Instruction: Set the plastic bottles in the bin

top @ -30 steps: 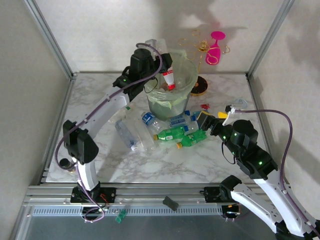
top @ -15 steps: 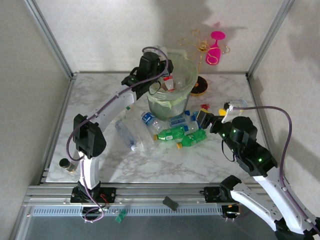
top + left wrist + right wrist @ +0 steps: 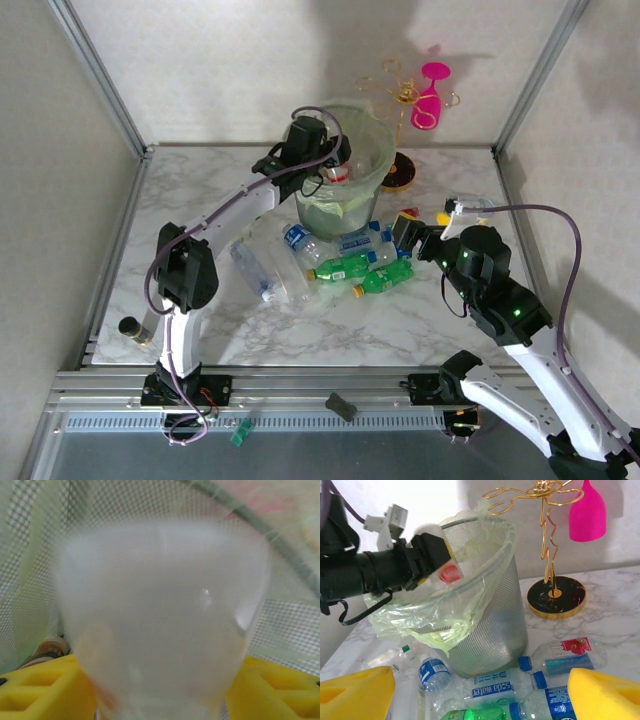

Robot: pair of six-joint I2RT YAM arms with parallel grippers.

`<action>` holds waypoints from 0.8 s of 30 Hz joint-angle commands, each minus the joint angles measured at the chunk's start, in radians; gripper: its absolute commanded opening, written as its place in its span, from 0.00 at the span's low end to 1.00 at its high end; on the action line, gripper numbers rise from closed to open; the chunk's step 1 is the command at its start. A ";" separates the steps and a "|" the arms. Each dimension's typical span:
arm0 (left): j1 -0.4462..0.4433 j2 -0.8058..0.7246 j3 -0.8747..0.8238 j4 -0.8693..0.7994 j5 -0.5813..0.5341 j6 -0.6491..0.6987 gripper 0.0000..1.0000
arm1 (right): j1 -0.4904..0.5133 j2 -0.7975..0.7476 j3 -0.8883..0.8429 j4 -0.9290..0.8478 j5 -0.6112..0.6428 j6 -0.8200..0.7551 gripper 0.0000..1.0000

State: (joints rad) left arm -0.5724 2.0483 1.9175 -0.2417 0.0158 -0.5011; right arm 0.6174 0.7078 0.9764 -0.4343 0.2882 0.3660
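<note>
Left gripper [image 3: 332, 160] above bin [image 3: 385, 150], blurred bottle [image 3: 160, 615] between pads [image 3: 35, 690], hold unclear, right gripper [image 3: 480, 687] spread wide, empty, bottles [image 3: 350, 266] heaped before bin, gold stand [image 3: 556, 600] beside

Marble table [image 3: 450, 320] (bottles [image 3: 345, 268], bin [image 3: 340, 212]).

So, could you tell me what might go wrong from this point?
The bottle between the fingers of the left tool hangs near the rim of the bin, so it may catch the loose bag when let go. The wire stand with the pink glass stands close beside the bin; a knock might tip it.
</note>
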 commanded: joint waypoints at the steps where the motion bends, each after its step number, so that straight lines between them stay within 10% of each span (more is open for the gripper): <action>1: 0.006 0.030 0.054 -0.051 0.017 0.005 0.65 | -0.007 -0.005 0.043 -0.001 0.008 0.007 0.90; 24: -0.023 -0.355 -0.083 -0.023 0.057 0.039 0.82 | -0.007 -0.053 0.015 -0.035 -0.063 0.059 0.89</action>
State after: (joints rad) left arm -0.5770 1.7988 1.8946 -0.3000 0.0559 -0.4908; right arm 0.6174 0.6586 0.9966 -0.4774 0.2680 0.4091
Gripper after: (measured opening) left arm 0.822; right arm 0.889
